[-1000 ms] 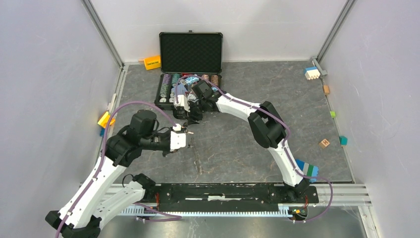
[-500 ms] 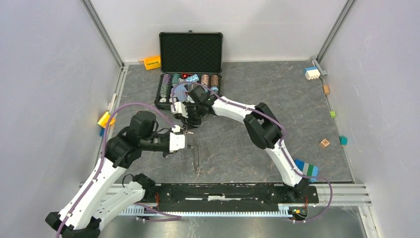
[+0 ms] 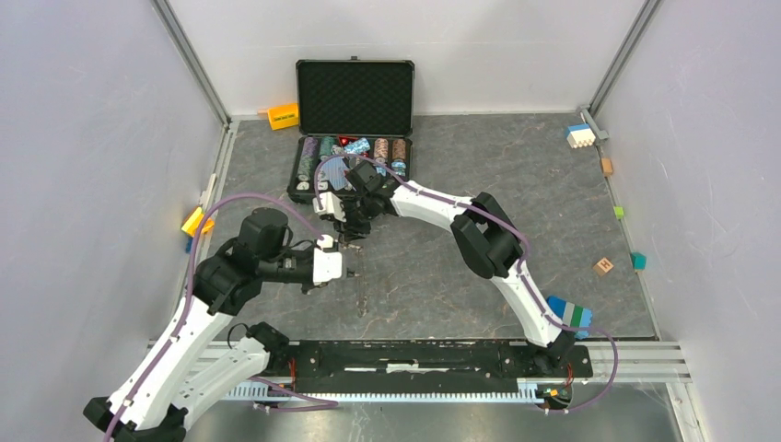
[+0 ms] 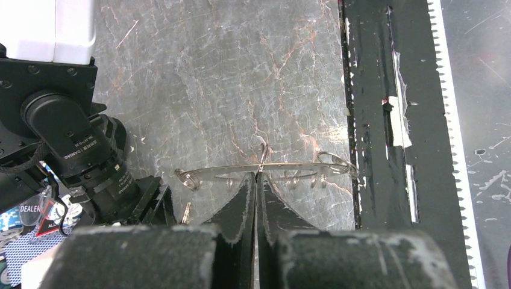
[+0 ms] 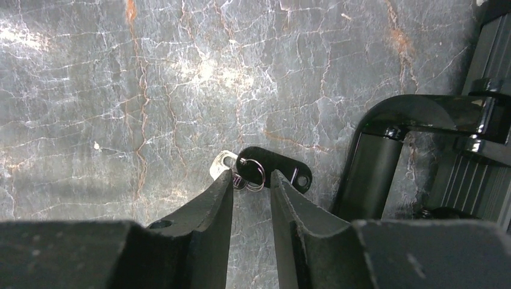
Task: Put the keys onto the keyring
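Observation:
My left gripper is shut on the keyring, a thin grey metal ring seen edge-on with small split rings hanging from it. The ring sticks out toward the near rail in the top view, held above the table. The keys, a small silver key and a black oval tag joined by a little split ring, lie flat on the table. My right gripper is open, its fingertips on either side of the split ring, just above the keys.
The open black case with poker chips stands right behind my right gripper; its black handle is close behind the keys. Coloured blocks lie along the right and left edges. A black rail runs along the near edge.
My right gripper has moved toward the near side and down over the keys. My left gripper has shifted slightly toward the near-left with the keyring still in it.

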Available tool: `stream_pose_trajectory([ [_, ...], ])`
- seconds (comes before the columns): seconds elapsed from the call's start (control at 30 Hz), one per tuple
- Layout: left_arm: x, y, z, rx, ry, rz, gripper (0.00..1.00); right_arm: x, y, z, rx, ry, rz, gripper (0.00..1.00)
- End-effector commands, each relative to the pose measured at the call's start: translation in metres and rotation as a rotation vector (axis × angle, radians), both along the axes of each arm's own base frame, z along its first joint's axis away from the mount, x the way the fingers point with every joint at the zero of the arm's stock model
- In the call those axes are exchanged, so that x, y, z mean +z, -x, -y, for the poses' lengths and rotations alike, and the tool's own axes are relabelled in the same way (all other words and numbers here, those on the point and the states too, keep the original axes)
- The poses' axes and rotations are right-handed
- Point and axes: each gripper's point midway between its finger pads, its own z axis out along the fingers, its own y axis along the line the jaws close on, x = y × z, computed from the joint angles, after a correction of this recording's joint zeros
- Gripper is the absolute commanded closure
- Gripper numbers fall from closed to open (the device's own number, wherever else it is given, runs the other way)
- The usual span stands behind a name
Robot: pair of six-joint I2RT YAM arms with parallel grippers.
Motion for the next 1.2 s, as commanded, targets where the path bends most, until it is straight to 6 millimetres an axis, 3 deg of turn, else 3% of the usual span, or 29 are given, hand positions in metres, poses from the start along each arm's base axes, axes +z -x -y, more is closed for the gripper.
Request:
stream_pose_trajectory([
  [0.0, 0.010, 0.000, 0.004, -0.009, 0.046, 0.020, 0.98, 0.007, -0.002, -0.012, 0.025, -0.022, 0.027, 0.66],
  [0.43, 0.009, 0.000, 0.004, -0.010, 0.044, 0.024, 0.98, -0.001, -0.001, -0.011, 0.031, 0.003, 0.035, 0.68],
  [0.63, 0.008, 0.000, 0.004, -0.012, 0.042, 0.026, 0.98, -0.001, 0.001, -0.010, 0.035, 0.005, 0.033, 0.74],
  [1.0, 0.005, -0.005, 0.001, 0.008, 0.024, 0.038, 0.98, 0.020, 0.000, -0.008, 0.024, -0.015, 0.060, 1.00],
  [1.17, 0.004, -0.007, 0.001, 0.012, 0.017, 0.039, 0.98, 0.036, 0.001, -0.002, 0.012, -0.025, 0.074, 1.00],
])
